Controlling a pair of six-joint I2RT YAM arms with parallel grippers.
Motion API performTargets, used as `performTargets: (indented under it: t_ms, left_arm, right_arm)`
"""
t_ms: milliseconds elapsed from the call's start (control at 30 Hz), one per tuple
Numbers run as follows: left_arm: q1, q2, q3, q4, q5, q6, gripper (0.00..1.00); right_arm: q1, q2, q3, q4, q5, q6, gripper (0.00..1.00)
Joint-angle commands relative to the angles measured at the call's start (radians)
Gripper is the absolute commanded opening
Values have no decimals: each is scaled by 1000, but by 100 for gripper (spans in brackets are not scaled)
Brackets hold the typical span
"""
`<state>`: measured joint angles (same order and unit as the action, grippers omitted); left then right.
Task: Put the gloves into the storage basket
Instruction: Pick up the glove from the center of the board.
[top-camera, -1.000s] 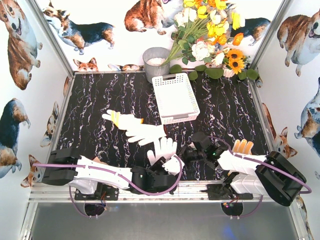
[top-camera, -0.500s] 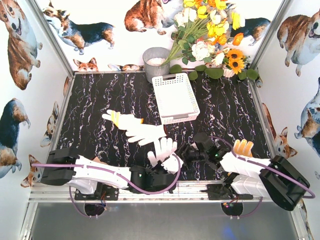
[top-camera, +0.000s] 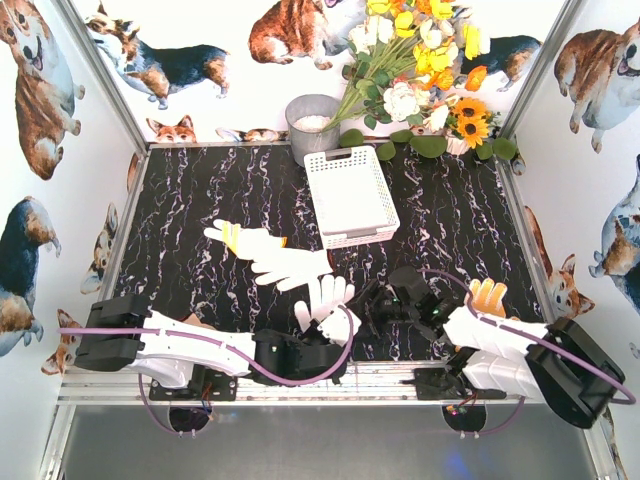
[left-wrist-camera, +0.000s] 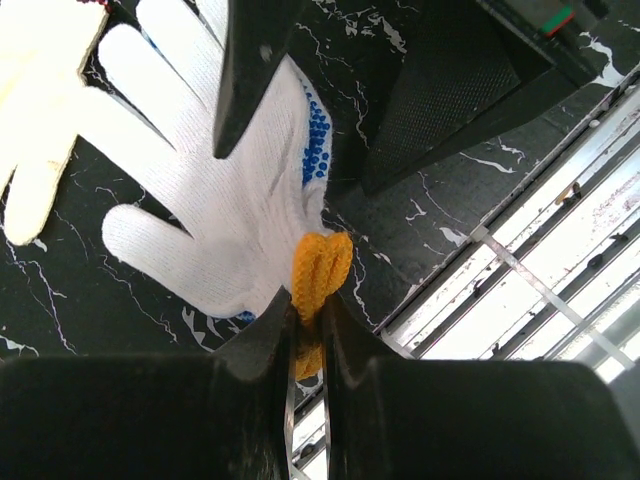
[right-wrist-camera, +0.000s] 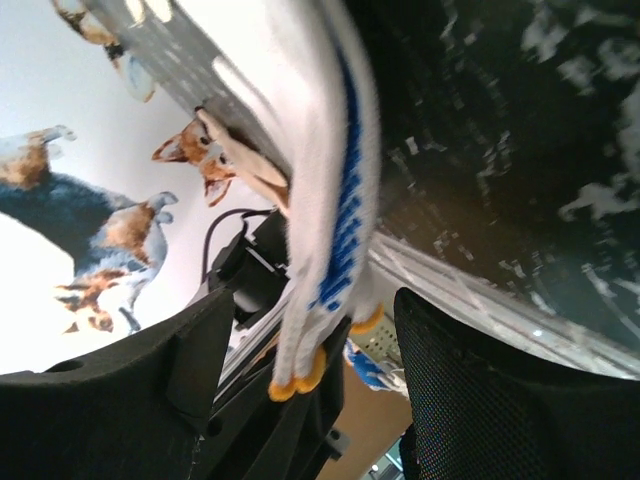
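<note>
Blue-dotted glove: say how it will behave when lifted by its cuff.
Likely floppy: the glove is thin knit lying flat, and its orange cuff bunches in the shut left gripper, so it should dangle. Probably light too. Its blue dots may drag on the table.

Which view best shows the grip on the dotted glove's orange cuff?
Left wrist: the orange cuff sits pinched in the left gripper. Top external shows the glove, cuff hidden under that gripper; right wrist shows the glove edge-on, blurred.

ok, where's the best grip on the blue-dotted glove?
On the glove, take the orange cuff, coming from the near edge of the table. The cuff is bunched into a raised ridge, while the rest lies spread with its fingers pointing away. The left gripper is shut on it there.
</note>
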<state>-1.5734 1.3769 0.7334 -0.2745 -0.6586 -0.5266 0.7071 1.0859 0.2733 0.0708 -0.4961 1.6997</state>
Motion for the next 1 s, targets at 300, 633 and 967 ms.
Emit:
performTargets:
  t_ms: [300, 633, 967]
  left_arm:
    - [5, -78, -23, 51, 33, 18, 0]
    - [6, -114, -35, 90, 89, 60, 0]
    - [6, -133, -35, 95, 131, 71, 0]
  right_arm:
    - [5, 148, 58, 54, 42, -167, 67]
    - [67, 308, 83, 232, 10, -136, 65]
    - [82, 335, 121, 263, 3, -175, 43]
